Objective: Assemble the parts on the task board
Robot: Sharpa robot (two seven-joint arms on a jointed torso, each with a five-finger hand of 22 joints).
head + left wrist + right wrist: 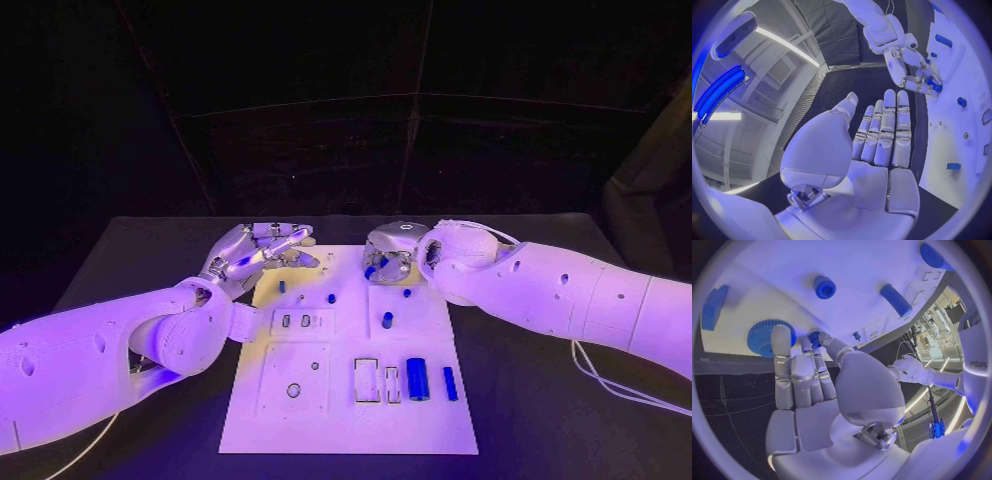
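Parts for the assembly lie spread over the flat white task board [346,400] at the middle of the black desk [548,420], each near its own recess, presumably so a hand can take one at a time. Two long blue cylindrical pegs [417,379] rest at the near right beside empty rectangular slots, a short blue peg [387,320] stands mid-board, and smaller blue pieces dot the far half.

At the far edge of the board the right hand [392,250] reaches down, its fingers [782,360] curled together. In the right wrist view a small blue toothed part [814,336] sits at the fingertips, just beside a larger blue gear [762,337] lying on the board; it looks pinched between thumb and finger, though the hold is partly hidden. From how the hand stands, the small part is probably being carried toward, or lifted from, a seat at the far edge.

Just off the board's far left corner the left hand [260,250] hovers, palm sideways, its fingers [886,135] straight, side by side and holding nothing. It seems parked there to stay out of the way yet ready to steady the board.
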